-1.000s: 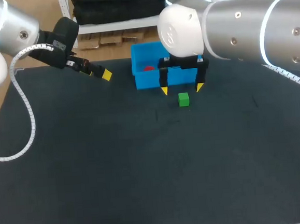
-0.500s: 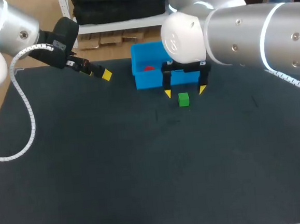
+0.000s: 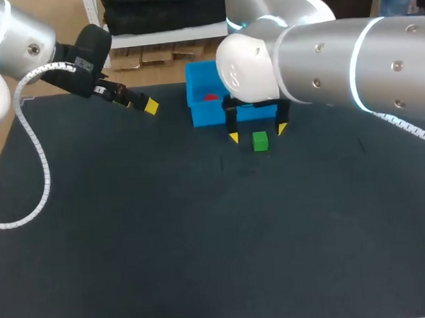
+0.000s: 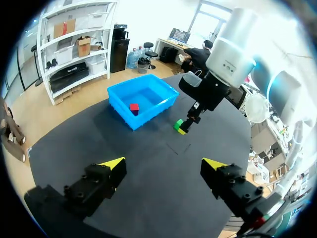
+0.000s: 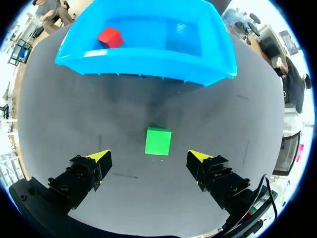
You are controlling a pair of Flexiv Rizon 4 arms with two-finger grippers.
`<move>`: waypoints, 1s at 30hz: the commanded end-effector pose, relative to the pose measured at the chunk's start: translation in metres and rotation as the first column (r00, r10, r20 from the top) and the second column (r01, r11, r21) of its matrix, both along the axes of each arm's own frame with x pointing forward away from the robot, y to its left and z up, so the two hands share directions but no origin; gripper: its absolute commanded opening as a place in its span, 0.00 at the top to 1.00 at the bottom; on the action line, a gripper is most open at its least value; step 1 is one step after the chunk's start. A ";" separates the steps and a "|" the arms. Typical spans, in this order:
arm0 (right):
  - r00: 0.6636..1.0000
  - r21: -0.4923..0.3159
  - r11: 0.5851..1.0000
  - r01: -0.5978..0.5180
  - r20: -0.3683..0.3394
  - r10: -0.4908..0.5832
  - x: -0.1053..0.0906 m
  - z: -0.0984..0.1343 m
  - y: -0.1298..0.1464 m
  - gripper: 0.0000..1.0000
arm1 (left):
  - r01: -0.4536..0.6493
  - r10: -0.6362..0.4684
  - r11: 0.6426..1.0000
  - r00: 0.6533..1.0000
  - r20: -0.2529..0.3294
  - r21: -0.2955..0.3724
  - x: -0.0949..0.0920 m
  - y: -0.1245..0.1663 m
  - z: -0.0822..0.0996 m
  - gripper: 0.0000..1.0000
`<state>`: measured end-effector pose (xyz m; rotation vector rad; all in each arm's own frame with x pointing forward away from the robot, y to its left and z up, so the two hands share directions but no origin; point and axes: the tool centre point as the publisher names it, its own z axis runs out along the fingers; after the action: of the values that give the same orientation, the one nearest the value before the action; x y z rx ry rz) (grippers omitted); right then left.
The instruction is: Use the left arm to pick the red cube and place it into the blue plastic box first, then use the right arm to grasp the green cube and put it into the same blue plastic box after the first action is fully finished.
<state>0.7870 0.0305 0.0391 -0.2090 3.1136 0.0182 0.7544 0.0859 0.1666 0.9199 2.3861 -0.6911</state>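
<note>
Right gripper (image 3: pixel 257 132) released, poised over green cube (image 5: pixel 158 141)
Descending roughly centred, its fingers line up either side of the cube near the blue box (image 5: pixel 148 67); left gripper (image 4: pixel 163 162), also released, hangs well apart.

The table (image 3: pixel 168 243) had a dark, matte top. Near its far edge stood the box (image 3: pixel 203 114), open side up. The green cube (image 3: pixel 260 141) lay flat on the bare top just in front of the box, close to its wall but not touching.
</note>
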 end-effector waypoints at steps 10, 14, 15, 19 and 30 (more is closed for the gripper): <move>0.999 0.010 0.999 0.033 0.005 -0.033 0.009 -0.012 -0.001 0.00 | 0.002 -0.002 1.000 1.000 0.004 -0.004 -0.001 0.001 -0.001 0.00; 0.999 0.027 0.999 0.041 0.018 -0.042 0.011 -0.016 -0.002 0.00 | 0.002 -0.002 1.000 1.000 0.004 -0.004 -0.001 0.001 -0.001 0.00; 0.999 0.030 0.999 0.042 0.021 -0.043 0.011 -0.017 -0.002 0.00 | 0.002 -0.002 1.000 1.000 0.004 -0.004 -0.001 0.001 -0.001 0.00; 0.999 0.039 0.998 0.046 0.023 -0.047 0.011 -0.021 -0.004 0.00 | 0.002 -0.002 1.000 1.000 0.004 -0.004 -0.001 0.001 -0.001 0.00; 0.999 0.047 0.998 0.041 0.026 -0.043 0.009 -0.028 -0.005 0.00 | 0.003 -0.003 1.000 1.000 0.003 -0.003 0.000 -0.001 -0.001 0.00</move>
<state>0.8005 0.0279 0.0117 -0.1427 3.0977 0.0823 0.7542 0.0854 0.1666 0.9211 2.3856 -0.6915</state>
